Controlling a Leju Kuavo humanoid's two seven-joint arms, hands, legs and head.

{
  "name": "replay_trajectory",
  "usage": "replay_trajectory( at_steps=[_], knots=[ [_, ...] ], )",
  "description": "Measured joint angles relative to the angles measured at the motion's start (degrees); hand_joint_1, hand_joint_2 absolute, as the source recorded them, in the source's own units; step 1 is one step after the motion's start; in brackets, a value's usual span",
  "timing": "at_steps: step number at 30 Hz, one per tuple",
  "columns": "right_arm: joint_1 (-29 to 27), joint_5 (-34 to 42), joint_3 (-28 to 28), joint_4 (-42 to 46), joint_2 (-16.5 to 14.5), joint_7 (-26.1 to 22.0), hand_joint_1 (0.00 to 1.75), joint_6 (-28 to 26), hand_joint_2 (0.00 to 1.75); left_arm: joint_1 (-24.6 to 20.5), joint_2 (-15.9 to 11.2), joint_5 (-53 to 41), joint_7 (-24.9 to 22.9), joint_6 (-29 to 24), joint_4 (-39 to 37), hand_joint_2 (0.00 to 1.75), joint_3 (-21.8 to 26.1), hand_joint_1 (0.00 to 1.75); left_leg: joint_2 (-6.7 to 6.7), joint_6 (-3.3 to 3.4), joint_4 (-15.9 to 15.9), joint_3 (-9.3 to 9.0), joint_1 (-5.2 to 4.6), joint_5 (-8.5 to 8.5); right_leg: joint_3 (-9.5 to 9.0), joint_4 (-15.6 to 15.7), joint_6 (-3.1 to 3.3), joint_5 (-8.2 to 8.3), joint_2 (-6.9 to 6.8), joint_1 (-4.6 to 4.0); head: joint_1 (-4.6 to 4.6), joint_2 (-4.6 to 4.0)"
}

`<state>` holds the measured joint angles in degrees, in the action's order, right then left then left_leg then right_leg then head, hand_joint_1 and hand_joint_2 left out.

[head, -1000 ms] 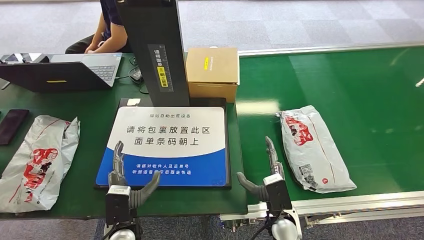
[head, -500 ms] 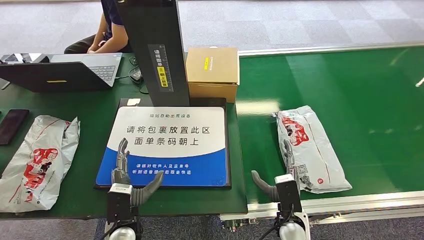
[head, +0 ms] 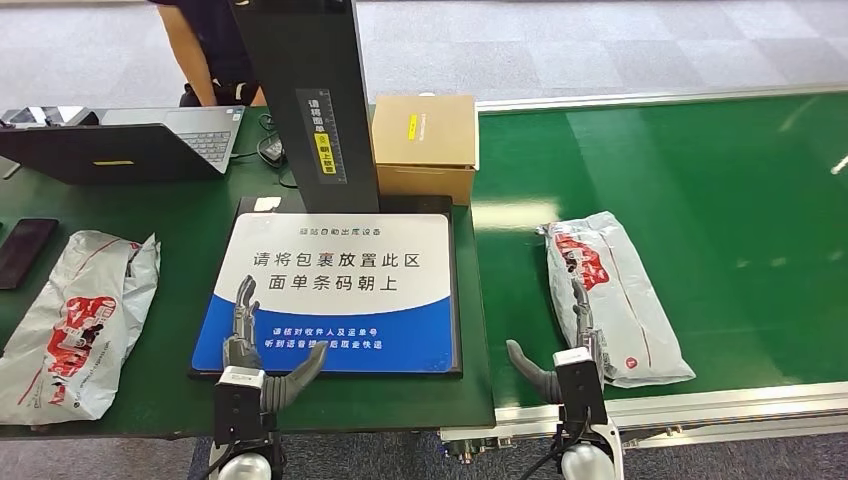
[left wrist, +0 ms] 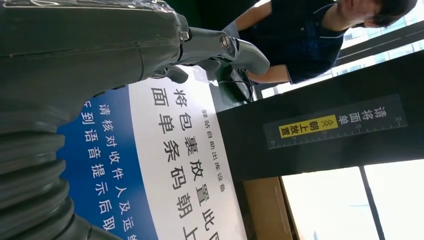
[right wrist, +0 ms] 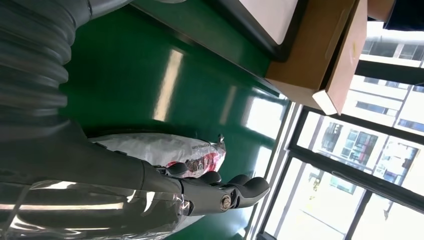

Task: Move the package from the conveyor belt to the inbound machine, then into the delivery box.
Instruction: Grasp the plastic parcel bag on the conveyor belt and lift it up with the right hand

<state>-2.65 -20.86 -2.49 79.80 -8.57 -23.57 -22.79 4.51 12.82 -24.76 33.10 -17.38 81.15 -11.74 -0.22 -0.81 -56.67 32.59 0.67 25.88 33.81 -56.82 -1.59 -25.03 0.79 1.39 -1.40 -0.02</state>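
A white plastic package (head: 610, 295) with red print lies flat on the green conveyor belt (head: 720, 200), toward its near left part, its long side running near to far. The robot's right hand (head: 562, 345) is raised at the belt's near edge, just beside the package's left side, fingers spread and thumb out to the left, with nothing in its grasp; whether the fingertips touch the plastic cannot be told. The left hand (head: 252, 345) hovers over the near left corner of the inbound machine's blue-and-white platform (head: 340, 290), likewise spread and holding nothing. The machine's black column (head: 315, 95) rises at the platform's far edge, with a brown cardboard box (head: 425, 145) just to its right. On the green counter (head: 180, 220) to the left, a second white bag (head: 75, 320) lies near the edge, a dark phone (head: 25, 250) beside it, and an open laptop (head: 130, 145) farther back. A person (head: 215, 50) in dark clothing is at the counter's far side.
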Motion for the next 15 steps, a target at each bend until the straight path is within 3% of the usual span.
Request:
replay_trajectory(
  at_steps=[4, 11, 15],
  knots=[
    [0.0, -3.2, -1.8, 0.0, 0.0, 1.9, 0.0, -2.9, 1.75, -0.2, 0.1, -0.6, -0.2, 1.5, 0.0, 1.75, 0.0, 0.0, 0.0, 0.0, 0.0, 0.0, 0.0, 0.0, 0.0, 0.0, 0.0, 0.0, 0.0, 0.0, 0.0, 0.0],
    [0.9, -15.7, -6.5, -0.9, -0.1, 5.6, 0.0, -9.8, 1.75, -1.1, 0.1, -1.5, -1.5, 3.8, 0.0, 1.75, 0.2, 0.0, 0.0, 0.0, 0.0, 0.0, 0.0, 0.0, 0.0, 0.0, 0.0, 0.0, 0.0, 0.0, 0.0, 0.0],
    [1.6, -21.2, -8.0, -1.7, -0.3, 8.7, 0.0, -10.8, 1.75, -1.8, 0.1, -1.8, -1.8, 5.4, -0.2, 1.75, 0.3, 0.0, 0.0, 0.0, 0.0, 0.0, 0.0, 0.0, 0.0, 0.0, 0.0, 0.0, 0.0, 0.0, 0.0, 0.0]
  ],
)
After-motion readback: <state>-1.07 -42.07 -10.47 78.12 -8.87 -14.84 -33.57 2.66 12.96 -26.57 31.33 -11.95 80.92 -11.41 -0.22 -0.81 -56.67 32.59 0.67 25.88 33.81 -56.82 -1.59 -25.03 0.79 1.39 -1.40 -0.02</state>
